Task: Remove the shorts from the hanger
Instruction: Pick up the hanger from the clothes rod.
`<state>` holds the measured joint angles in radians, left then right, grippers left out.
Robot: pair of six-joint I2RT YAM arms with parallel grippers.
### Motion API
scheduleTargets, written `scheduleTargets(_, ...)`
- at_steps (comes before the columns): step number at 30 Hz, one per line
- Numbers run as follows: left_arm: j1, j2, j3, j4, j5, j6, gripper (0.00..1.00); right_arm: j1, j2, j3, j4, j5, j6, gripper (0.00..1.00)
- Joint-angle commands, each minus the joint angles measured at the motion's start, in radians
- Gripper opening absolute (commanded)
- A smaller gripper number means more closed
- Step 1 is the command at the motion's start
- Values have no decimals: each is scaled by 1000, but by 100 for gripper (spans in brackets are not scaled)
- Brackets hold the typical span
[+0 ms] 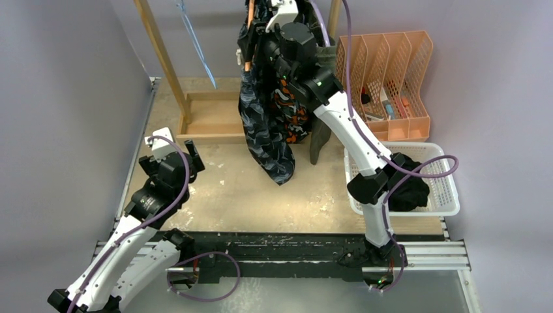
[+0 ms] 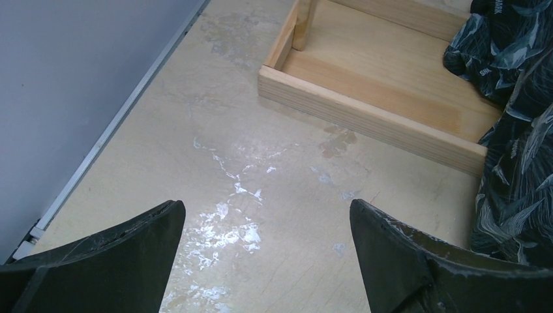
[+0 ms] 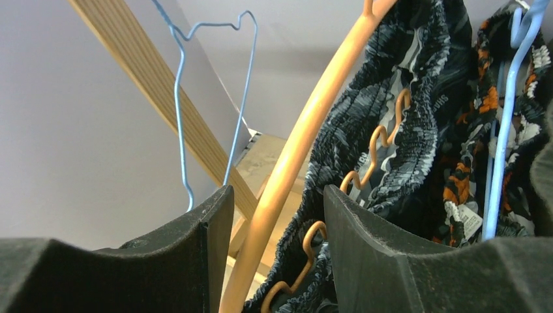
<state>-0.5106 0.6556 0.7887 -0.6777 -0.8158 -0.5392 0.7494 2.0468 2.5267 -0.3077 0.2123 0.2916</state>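
Dark wavy-patterned shorts (image 1: 264,130) hang from an orange hanger (image 3: 306,124) on the wooden rack, their gathered waistband (image 3: 391,98) threaded on its wavy bar. To their right hang orange-black-white blotched shorts (image 1: 293,111) on a blue hanger (image 3: 505,130), and olive shorts (image 1: 319,143). Black shorts (image 1: 407,186) lie in the white basket (image 1: 443,195). My right gripper (image 3: 279,195) is raised to the hanger, its jaws part-open astride the orange arm and waistband, with a gap showing beside the arm. My left gripper (image 1: 175,147) hovers low over the table at the left, open and empty (image 2: 267,215).
The rack's wooden base tray (image 2: 365,104) lies ahead of the left gripper, with the patterned shorts' hem (image 2: 515,169) draped at its right. An empty blue wire hanger (image 1: 195,39) hangs by the slanted rack post (image 1: 163,59). A peach file organizer (image 1: 391,85) stands behind the basket.
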Motion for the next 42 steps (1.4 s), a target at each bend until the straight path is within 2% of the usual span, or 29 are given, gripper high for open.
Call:
scheduleTargets(1,6,-8,13,10,-22,-14,97,-8,-43,-6,72,34,19,54)
scheduleTargets(4,6,-14,10,12,-23,-12,97,-16,-39,5,80,12,35,46)
scheduleTargets(8,6,-16,11,10,-26,-14,97,-20,-44,-18,107,-16,77,45)
scheduleTargets(12,7,-12,11,11,-25,-15,97,-22,-58,-30,124,-48,145,34)
scheduleTargets(16,6,-6,11,12,-20,-12,97,-26,-81,-76,181,-65,160,27)
scheduleTargets(24,6,2,10,14,-16,-10,97,-36,-84,-62,187,-80,188,13)
scheduleTargets(27,5,9,7,18,-12,-6,97,-36,-87,-34,200,-74,195,3)
scheduleTargets(30,6,25,9,20,-3,0,97,-37,-94,-13,213,-76,211,0)
scheduleTargets(35,6,35,11,20,0,0,97,-39,-138,-53,282,-147,241,0)
scheduleTargets(42,6,49,11,21,10,5,97,-49,-156,-48,282,-178,285,0)
